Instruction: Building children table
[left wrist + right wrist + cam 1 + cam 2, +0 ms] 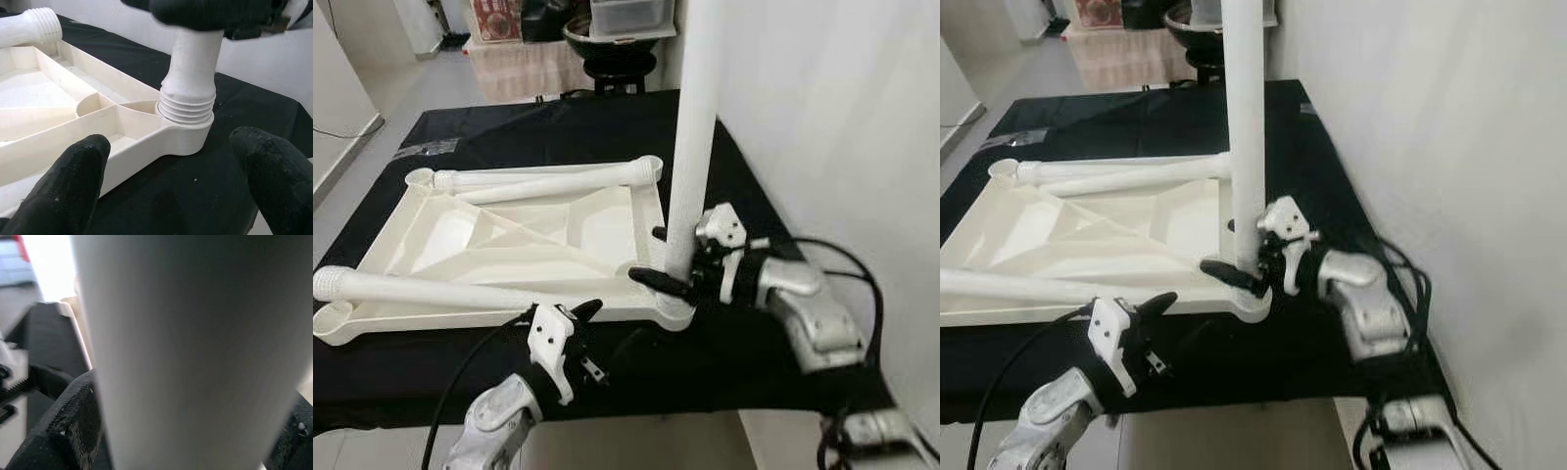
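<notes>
Right now the right gripper (674,274) pinches the upright leg (690,147), axis vertical in the tabletop (509,235) corner socket; left gripper (582,333) spread, just beside.

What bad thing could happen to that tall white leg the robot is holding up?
1. The tall white plastic table leg stands in the corner socket of the upside-down white plastic tabletop, but thread rings still show, so it looks not fully screwed in. It might go in crooked or wobble.
2. The right gripper grips the leg low down; the long top could tip.
3. The open left gripper isn't touching the tabletop, which might slide on the black cloth.
</notes>
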Robot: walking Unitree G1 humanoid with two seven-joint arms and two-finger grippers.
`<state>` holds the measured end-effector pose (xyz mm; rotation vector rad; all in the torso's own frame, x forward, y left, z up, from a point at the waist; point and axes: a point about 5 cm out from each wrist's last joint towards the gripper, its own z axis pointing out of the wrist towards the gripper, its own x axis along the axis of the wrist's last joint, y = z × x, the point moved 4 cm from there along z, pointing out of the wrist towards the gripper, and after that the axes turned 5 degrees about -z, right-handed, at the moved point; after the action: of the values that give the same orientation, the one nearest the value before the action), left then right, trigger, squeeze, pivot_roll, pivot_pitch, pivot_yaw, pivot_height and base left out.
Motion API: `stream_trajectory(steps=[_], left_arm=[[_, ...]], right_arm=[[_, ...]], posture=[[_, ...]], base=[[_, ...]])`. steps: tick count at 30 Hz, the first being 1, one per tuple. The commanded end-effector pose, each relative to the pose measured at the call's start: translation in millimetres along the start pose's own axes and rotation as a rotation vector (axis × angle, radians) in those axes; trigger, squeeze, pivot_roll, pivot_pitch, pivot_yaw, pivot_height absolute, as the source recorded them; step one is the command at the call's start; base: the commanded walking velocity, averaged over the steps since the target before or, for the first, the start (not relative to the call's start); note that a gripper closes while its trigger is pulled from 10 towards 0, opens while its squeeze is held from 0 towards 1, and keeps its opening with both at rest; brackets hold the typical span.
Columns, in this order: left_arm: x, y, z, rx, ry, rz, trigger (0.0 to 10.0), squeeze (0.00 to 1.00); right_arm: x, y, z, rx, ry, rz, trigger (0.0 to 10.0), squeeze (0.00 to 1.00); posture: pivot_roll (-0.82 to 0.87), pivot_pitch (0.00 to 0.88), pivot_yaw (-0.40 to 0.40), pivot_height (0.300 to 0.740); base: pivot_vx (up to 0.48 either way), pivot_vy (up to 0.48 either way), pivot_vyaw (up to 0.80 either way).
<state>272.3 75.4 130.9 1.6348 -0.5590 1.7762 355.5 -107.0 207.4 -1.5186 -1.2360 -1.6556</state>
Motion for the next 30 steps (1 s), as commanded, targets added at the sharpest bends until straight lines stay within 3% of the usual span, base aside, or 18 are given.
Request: stream_trajectory(steps=[1,2,10,16,18,20,21,22,23,25,26,27,30], left_arm=[[-3,-1.3,-2.3,0.012,-0.004,0.002,10.0,0.00],[-3,-0.9,-2.3,0.011,-0.004,0.002,10.0,0.00],[-3,0.9,-2.4,0.009,-0.002,-0.001,10.0,0.00],[-2,1.7,-2.8,0.008,0.000,-0.004,10.0,0.00],[0,1.8,-5.4,0.008,0.004,-0.005,10.0,0.00],[0,1.8,-5.4,0.008,0.004,-0.005,10.0,0.00],[2,0.8,-7.1,0.009,0.005,-0.005,10.0,0.00],[2,0.8,-7.1,0.009,0.005,-0.005,10.0,0.00],[3,-0.1,-8.3,0.010,0.003,-0.005,10.0,0.00],[3,-0.1,-8.3,0.010,0.003,-0.005,10.0,0.00],[2,-0.7,-9.0,0.007,-0.003,-0.004,10.0,0.00],[2,-0.7,-9.0,0.004,-0.008,-0.004,10.0,0.00],[1,-0.6,-8.6,-0.003,-0.012,-0.005,10.0,0.00]], right_arm=[[-1,-4.3,4.6,0.048,0.018,0.030,10.0,0.00],[0,-3.1,4.1,0.075,0.022,0.042,0.0,0.00],[-3,4.3,-1.2,0.093,0.009,0.040,0.0,0.00],[-7,8.7,-11.3,0.034,-0.010,0.022,0.0,0.00],[-31,4.9,-20.2,-0.191,-0.092,0.065,0.0,0.00],[-31,4.9,-20.2,-0.191,-0.092,0.065,0.0,0.00],[-54,4.0,-21.0,-0.505,-0.189,0.098,0.0,0.00],[-54,4.0,-21.0,-0.505,-0.189,0.098,0.0,0.00],[-68,-20.7,-15.5,-0.629,-0.239,0.142,0.0,0.00],[-68,-20.7,-15.5,-0.629,-0.239,0.142,0.0,0.00],[-74,-39.2,-9.2,-0.695,-0.262,0.153,0.0,0.00],[-78,-51.7,-1.8,-0.680,-0.284,0.133,0.0,0.00],[-80,-50.0,2.6,-0.662,-0.271,0.149,0.0,0.00]], posture=[[-0.10,0.090,0.013,0.740],[-0.09,0.089,0.011,0.740],[-0.09,0.096,0.009,0.740],[-0.10,0.107,0.009,0.740],[-0.10,0.130,0.002,0.740],[-0.10,0.130,0.002,0.740],[-0.09,0.144,0.018,0.740],[-0.09,0.144,0.018,0.740],[-0.08,0.149,0.030,0.740],[-0.08,0.149,0.030,0.740],[-0.09,0.142,0.040,0.740],[-0.08,0.137,0.035,0.740],[-0.08,0.134,0.020,0.740]], base=[[0.000,0.000,0.00],[0.000,0.000,0.00],[0.000,0.000,0.00],[0.000,0.000,0.00],[0.000,0.000,0.00],[0.000,0.000,0.00],[0.000,0.000,0.00],[0.000,0.000,0.00],[0.000,0.000,0.00],[0.000,0.000,0.00],[0.000,0.000,0.00],[0.000,0.000,0.00],[0.000,0.000,0.00]])
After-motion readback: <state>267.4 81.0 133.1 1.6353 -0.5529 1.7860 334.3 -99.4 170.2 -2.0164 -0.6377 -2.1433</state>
